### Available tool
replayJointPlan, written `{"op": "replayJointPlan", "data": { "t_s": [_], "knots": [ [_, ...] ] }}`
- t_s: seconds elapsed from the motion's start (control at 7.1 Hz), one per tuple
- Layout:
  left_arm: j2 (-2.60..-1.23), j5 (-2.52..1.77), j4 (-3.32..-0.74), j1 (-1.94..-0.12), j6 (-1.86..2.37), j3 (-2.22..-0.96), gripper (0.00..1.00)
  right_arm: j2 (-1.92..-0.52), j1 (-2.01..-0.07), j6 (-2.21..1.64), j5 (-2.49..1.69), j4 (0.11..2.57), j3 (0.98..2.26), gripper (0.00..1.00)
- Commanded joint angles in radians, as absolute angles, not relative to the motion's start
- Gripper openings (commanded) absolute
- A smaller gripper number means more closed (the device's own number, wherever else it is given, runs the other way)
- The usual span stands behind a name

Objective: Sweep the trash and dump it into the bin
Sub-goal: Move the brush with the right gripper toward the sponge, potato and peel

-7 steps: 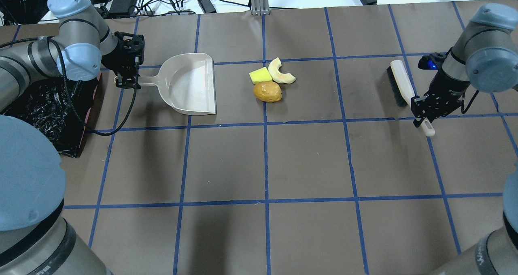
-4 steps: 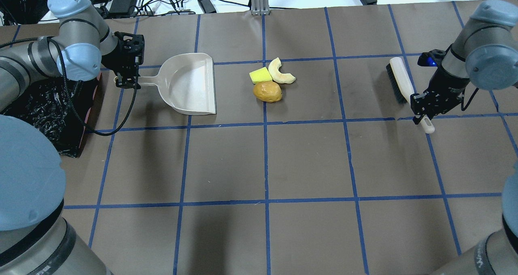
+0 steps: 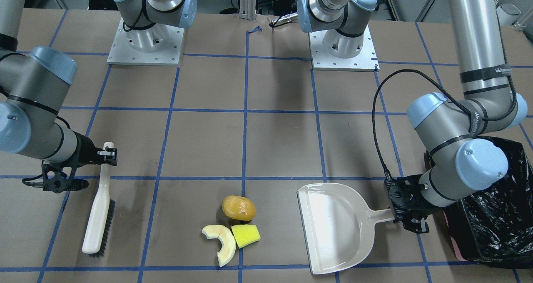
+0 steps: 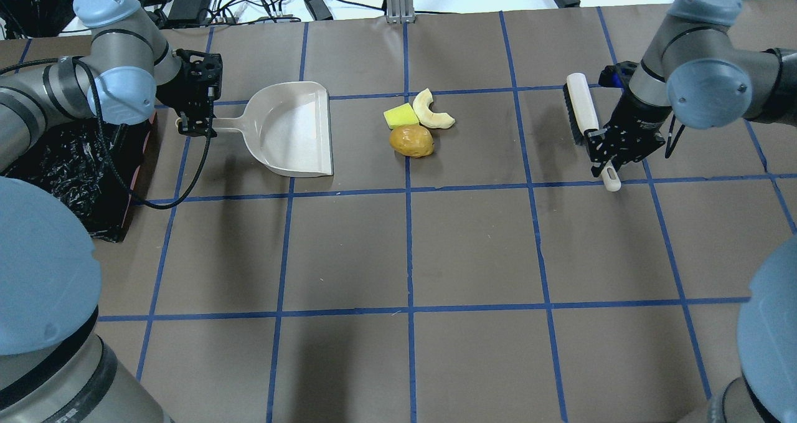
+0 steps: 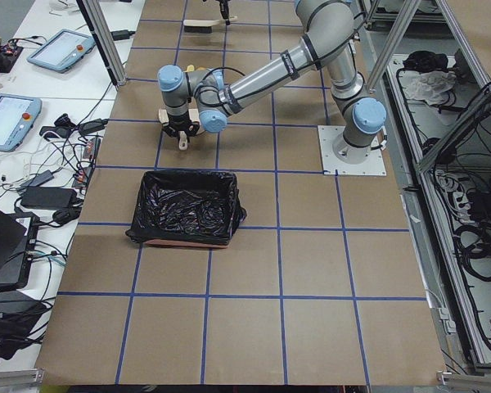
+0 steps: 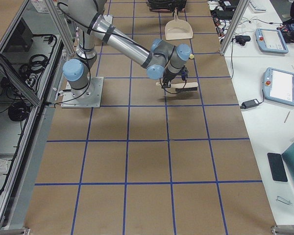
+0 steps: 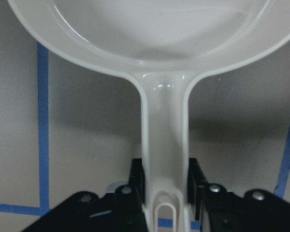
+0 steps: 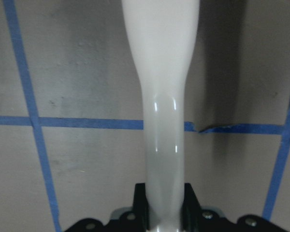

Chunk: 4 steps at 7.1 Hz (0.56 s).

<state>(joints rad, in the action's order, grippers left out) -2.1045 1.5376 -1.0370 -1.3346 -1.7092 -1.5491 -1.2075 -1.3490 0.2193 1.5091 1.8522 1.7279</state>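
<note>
While left-arm jaws pinch the dustpan [image 4: 292,130] handle, right-arm jaws clamp the brush [image 4: 582,102] handle, both wrists low.

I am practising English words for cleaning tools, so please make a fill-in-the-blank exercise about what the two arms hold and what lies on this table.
1. The left pincer is shut on the handle of the ____.
2. The right pincer grips the brush by its ____.
3. The trash consists of ____ pieces.
4. The bin is lined with a ____ plastic bag.

Missing words: dustpan, handle, three, black.
</note>
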Motion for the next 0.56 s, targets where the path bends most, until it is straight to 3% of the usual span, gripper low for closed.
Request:
{"op": "replayJointPlan", "data": {
  "t_s": [0.0, 0.42],
  "knots": [
    [-2.106, 1.539, -1.037, -1.335, -1.710, -1.548, 0.02, -1.203, -1.441, 0.087, 1.451, 1.856, 1.720, 0.00],
    [-2.091, 1.529, -1.037, -1.335, -1.710, -1.549, 0.02, -1.187, -1.544, -0.101, 1.349, 1.858, 1.671, 0.00]
  ]
}}
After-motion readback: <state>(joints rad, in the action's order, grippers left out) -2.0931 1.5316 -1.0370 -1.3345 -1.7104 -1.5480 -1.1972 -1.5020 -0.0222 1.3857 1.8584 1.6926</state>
